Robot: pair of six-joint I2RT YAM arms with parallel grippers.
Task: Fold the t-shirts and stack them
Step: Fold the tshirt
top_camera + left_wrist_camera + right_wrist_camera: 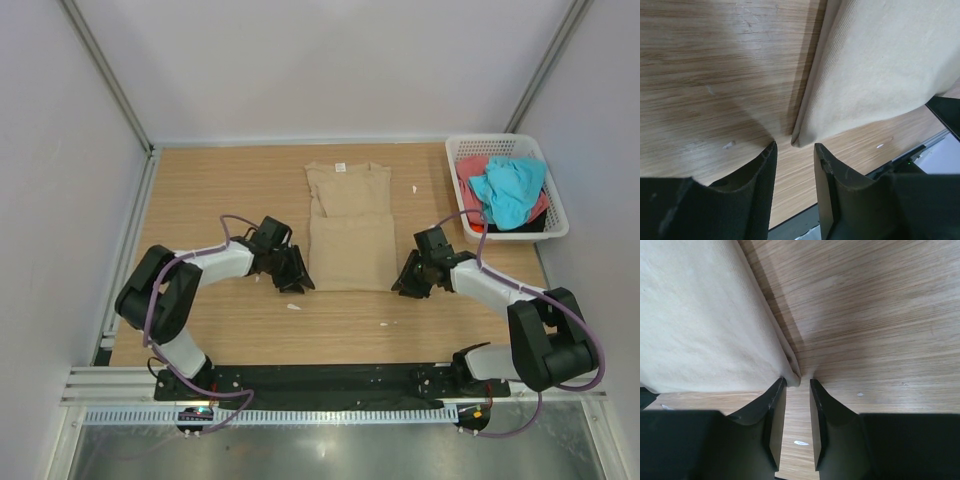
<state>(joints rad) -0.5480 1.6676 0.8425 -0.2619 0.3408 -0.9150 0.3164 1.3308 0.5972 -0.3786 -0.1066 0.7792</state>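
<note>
Table (220, 190) bears one tan t-shirt (348, 235); basket (495, 143), two shirts (507, 190); left tool (795, 146), right tool (797, 382) gape.

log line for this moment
tan t-shirt: folded | left fingers: open at near-left corner | right fingers: open at near-right corner | basket: turquoise shirt on top

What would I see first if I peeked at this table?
A tan t-shirt lies half folded on the table, the left gripper and right gripper open at its near corners. At the far right, a white basket holds a turquoise shirt over a red shirt.
</note>
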